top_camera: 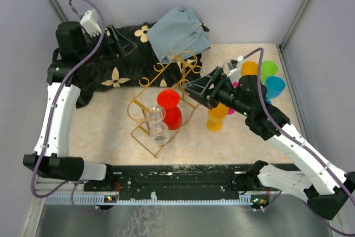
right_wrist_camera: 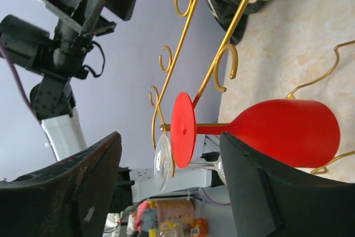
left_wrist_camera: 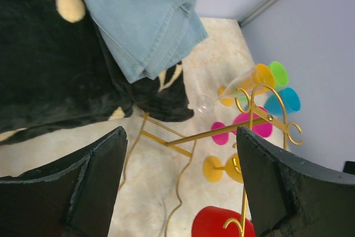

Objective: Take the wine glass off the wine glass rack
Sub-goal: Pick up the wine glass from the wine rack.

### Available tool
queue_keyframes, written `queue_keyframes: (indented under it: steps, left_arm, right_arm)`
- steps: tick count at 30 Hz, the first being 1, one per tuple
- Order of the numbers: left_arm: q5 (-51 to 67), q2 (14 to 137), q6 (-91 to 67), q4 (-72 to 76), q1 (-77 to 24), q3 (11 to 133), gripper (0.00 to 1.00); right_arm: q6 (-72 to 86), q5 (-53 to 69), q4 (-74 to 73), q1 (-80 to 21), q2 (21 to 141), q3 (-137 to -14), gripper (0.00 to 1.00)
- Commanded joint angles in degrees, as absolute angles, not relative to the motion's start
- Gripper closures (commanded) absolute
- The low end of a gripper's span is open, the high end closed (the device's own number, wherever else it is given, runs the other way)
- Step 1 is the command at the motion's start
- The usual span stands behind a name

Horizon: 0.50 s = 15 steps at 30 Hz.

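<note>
The gold wire wine glass rack (top_camera: 166,90) stands mid-table. A red wine glass (top_camera: 170,109) hangs upside down on it, with one clear wine glass (top_camera: 157,121) hanging nearer the front. My right gripper (top_camera: 194,90) is open and empty at the rack's right side, level with the red glass. In the right wrist view the red glass (right_wrist_camera: 277,129) lies between and beyond the fingers (right_wrist_camera: 72,187), its foot beside a clear glass foot (right_wrist_camera: 162,162). My left gripper (top_camera: 123,43) is open and empty, high over the black cloth at the back; its view shows the rack (left_wrist_camera: 222,134) below.
A black flowered cloth (top_camera: 119,67) and a blue-grey cloth (top_camera: 177,34) lie behind the rack. Right of the rack stand a yellow glass (top_camera: 217,116), a magenta glass (top_camera: 232,110) and orange (top_camera: 249,69), green (top_camera: 269,70) and blue (top_camera: 274,86) cups. Walls close in the table.
</note>
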State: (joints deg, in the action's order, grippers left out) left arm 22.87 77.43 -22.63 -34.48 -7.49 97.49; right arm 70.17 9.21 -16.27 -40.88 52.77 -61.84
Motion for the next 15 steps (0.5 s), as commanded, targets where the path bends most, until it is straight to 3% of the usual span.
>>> queue_keyframes:
  steps: [1, 8, 15]
  left_arm:
    - [32.93, 80.6, -29.13, -31.82, -5.71, 96.84, 0.16]
    - [41.66, 83.45, -34.93, -26.92, -3.65, 95.41, 0.18]
    - [44.0, 83.63, -36.04, -24.7, -3.31, 95.08, 0.12]
  right_arm:
    - [71.38, 13.79, -11.19, -41.31, 54.29, -62.65, 0.32]
    - [71.81, 15.62, -12.29, -42.59, 55.54, -62.09, 0.37]
    - [72.68, 15.1, -10.6, -45.75, 56.95, -60.72, 0.42]
